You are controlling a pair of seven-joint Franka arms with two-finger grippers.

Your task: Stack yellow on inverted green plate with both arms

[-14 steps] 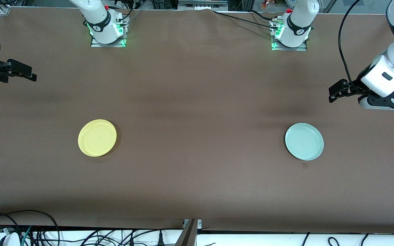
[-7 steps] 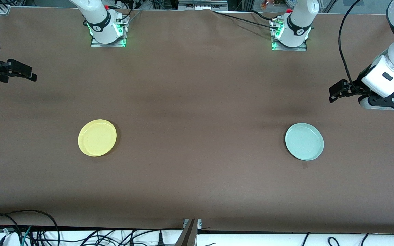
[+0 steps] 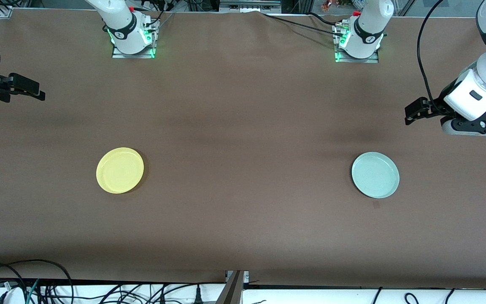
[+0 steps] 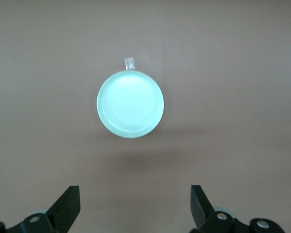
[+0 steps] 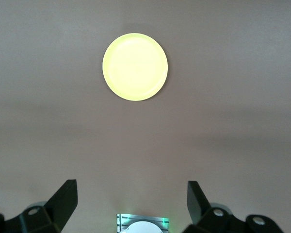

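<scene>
Gaping wide, seemingly empty: left gripper (image 4: 135,206), right gripper (image 5: 131,201).

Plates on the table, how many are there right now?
2. The yellow plate lies toward the right arm's end of the table; the green plate lies toward the left arm's end. Nothing seems hidden.

Brown table (image 3: 243,126) carries two plates, well apart: yellow (image 3: 120,170) at 9 o'clock, green plate (image 3: 375,175) at 3 o'clock, both rim up.

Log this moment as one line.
yellow plate: untouched | green plate: upright, untouched | left gripper: open | right gripper: open
</scene>
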